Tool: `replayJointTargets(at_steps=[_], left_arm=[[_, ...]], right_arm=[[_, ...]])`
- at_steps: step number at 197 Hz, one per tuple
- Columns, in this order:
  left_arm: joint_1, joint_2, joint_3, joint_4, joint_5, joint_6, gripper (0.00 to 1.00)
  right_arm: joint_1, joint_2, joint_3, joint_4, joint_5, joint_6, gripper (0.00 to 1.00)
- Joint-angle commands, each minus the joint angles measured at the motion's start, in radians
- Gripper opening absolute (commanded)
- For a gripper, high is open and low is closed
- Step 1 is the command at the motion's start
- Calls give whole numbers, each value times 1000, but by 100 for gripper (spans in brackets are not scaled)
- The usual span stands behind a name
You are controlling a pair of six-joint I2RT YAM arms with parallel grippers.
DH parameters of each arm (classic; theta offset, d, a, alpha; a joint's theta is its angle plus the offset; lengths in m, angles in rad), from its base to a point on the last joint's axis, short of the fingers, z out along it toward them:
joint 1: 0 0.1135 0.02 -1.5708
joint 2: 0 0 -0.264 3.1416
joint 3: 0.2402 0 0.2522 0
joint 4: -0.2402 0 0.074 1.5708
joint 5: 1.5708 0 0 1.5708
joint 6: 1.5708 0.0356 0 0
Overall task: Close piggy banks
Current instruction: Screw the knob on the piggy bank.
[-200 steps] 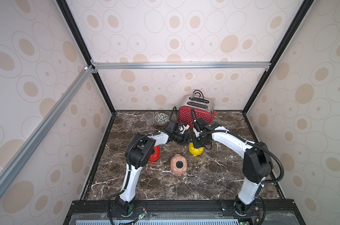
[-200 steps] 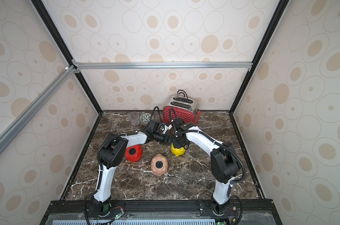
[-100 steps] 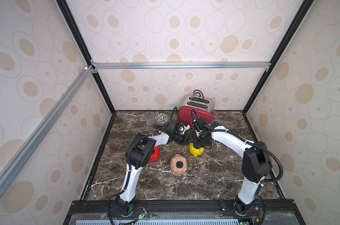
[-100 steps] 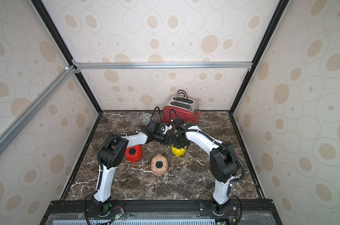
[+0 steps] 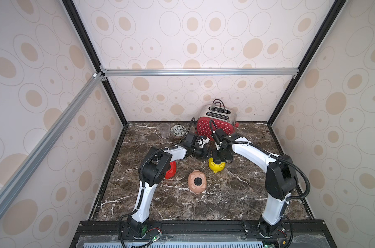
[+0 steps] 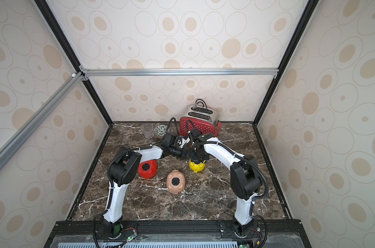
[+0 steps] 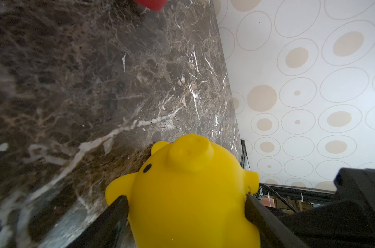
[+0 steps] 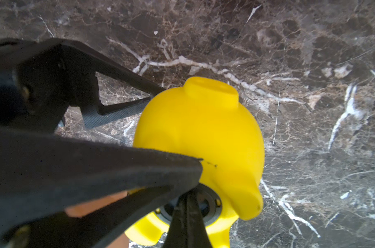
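While my two arms met over the far middle of the table (image 5: 225, 199), both top views showed the yellow pig (image 5: 216, 167) under the spot where they joined, just in front of the toaster (image 5: 216, 127). My left claw (image 5: 206, 152) came at it from the side and my right claw (image 5: 219, 158) from above. The red pig (image 6: 147, 169) and the pink pig (image 6: 175, 182) lay well apart from it, nearer my base, each belly-up with a dark disc in its round hole. From my left wrist, the yellow pig (image 7: 193, 189) faced away from me, snout and one eye showing, and my left claw (image 7: 185, 198) gripped it from top to bottom, one finger over the belly and the other low by the back. From my right wrist, the pig's belly pointed up at me. My right claw (image 8: 188, 191) was closed on nothing, its joined tips resting right at the dark plug (image 8: 211, 206) in the belly hole. I could not tell whether that plug sat fully home. I judged that the hole lay straight below my right tips, so the push had to go straight down while the left braced the body against rolling.
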Motion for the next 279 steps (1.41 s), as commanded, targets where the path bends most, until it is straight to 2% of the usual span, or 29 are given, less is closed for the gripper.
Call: replayJointTargets(at_steps=[1, 42, 62, 76, 196, 240, 279], left_arm=[[0, 15, -26, -53, -49, -12, 83], [1, 8, -23, -53, -47, -11, 84], [1, 3, -23, -51, -47, -14, 84], [0, -1, -29, -40, -49, -19, 84], [-1, -20, -31, -30, -52, -25, 86], [-1, -21, -29, -29, -53, -26, 86], [-1, -19, -28, -30, -52, -24, 86]], right_arm=[[-6, 11, 19, -47, -10, -25, 0], [-6, 5, 29, -55, -19, -43, 0], [-5, -2, 27, -57, -24, -51, 10], [-7, -9, 27, -57, -22, -51, 12], [-6, -38, 52, -73, -9, -56, 11], [-5, -49, 54, -81, -8, -65, 17], [-6, -61, 70, -103, -7, -71, 18]])
